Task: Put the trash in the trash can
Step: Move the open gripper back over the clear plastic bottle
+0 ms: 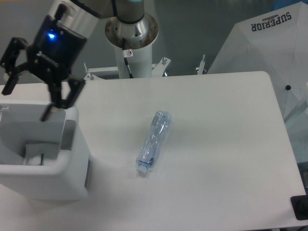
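The clear bluish plastic bottle [155,142] lies on its side in the middle of the white table, cap toward the front edge. At the left stands the white trash can [72,166] with its grey side panel. Low inside it lies something pale that looks like the white-and-clear packet [32,152]. My gripper [25,103] hangs over the can's back rim, open, with nothing between its fingers. It is well to the left of the bottle.
The arm's white base column [131,36] stands behind the table's back edge. A white "SUPERIOR" fabric panel [262,45] rises past the back right corner. A small black object [300,207] sits at the front right edge.
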`<move>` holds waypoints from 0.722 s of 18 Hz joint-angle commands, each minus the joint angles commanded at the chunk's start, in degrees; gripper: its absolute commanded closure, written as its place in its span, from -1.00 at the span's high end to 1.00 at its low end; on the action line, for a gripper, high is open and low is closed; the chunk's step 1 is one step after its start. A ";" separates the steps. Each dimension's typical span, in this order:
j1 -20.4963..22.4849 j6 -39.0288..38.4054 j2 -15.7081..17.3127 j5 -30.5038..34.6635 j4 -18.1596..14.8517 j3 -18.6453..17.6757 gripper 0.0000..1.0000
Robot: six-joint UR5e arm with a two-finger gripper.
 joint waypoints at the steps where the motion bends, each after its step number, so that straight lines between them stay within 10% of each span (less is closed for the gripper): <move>1: 1.23 0.00 -0.09 0.00 0.00 -0.17 1.00; 13: 11.53 2.54 -11.06 0.53 0.00 0.35 1.00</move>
